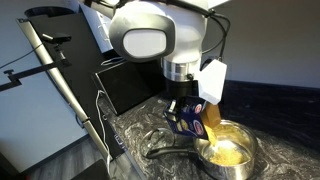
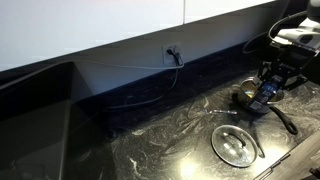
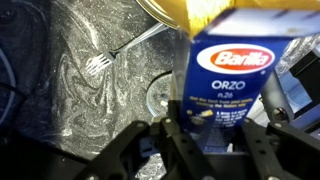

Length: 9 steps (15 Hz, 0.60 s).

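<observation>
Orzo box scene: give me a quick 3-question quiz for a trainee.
1. True or false: the gripper is shut on the box.
2. Which utensil shows in the wrist view? A knife, B fork, C spoon.
3. Fill in: the pan beside the box holds something ___ in colour.
Key: 1 true; 2 B; 3 yellow.
</observation>
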Motion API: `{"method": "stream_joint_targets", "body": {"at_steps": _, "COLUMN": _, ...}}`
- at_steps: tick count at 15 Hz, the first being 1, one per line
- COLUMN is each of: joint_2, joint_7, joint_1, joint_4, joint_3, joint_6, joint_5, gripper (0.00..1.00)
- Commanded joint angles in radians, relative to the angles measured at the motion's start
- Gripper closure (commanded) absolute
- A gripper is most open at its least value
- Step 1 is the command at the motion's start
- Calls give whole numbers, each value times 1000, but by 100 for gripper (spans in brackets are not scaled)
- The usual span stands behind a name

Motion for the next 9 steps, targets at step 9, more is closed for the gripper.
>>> {"method": "stream_joint_targets", "body": {"at_steps": 9, "joint_2": -26, "joint_7": -39, "joint_1": -17, "joint_4": 45, "joint_3": -15, "joint_6": -107, "joint_5": 74, "gripper": 82}}
